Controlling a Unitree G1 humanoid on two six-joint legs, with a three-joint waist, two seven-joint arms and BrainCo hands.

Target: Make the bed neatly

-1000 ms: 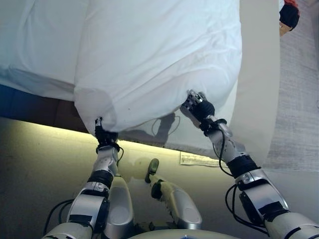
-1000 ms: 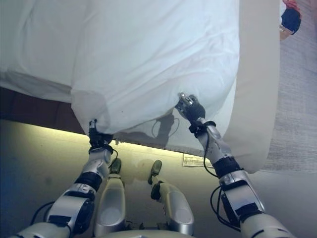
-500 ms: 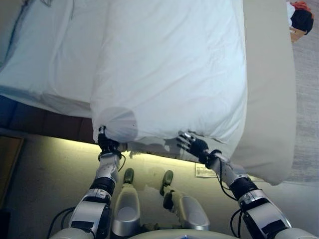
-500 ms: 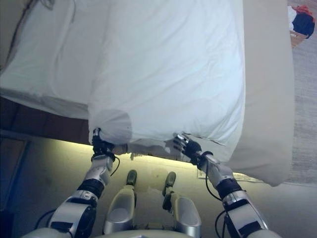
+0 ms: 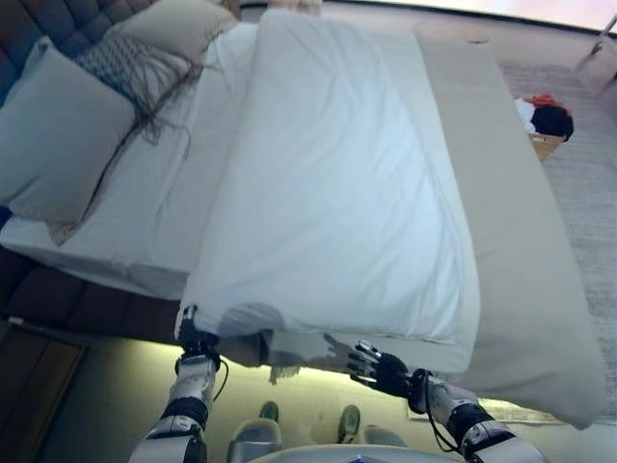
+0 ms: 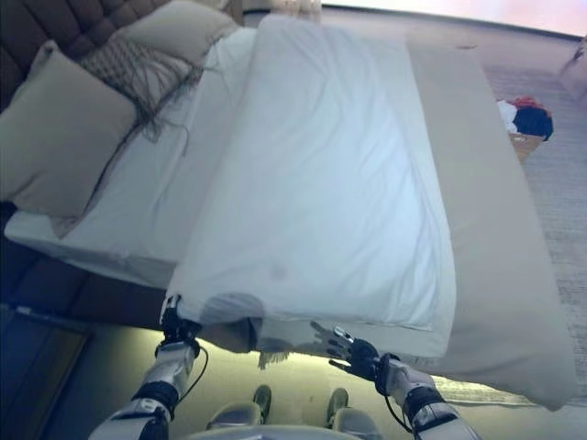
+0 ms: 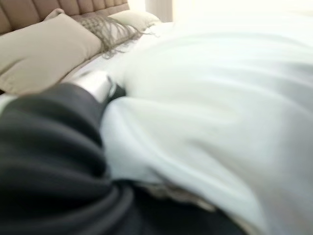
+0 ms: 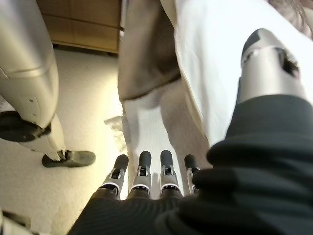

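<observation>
The left hand (image 5: 196, 340) grips the near left corner of the white duvet (image 5: 337, 193), while the right hand (image 5: 381, 369), fingers spread and holding nothing, hovers just off the near edge. With only one corner gripped, a pull would likely drag the duvet askew, or the corner could slip free. The duvet lies crosswise over the bed (image 5: 521, 222), leaving a beige strip bare along the right edge. Pillows (image 5: 58, 135) sit at the far left corner. A basket of clothes (image 5: 548, 121) stands on the carpet beyond.
</observation>
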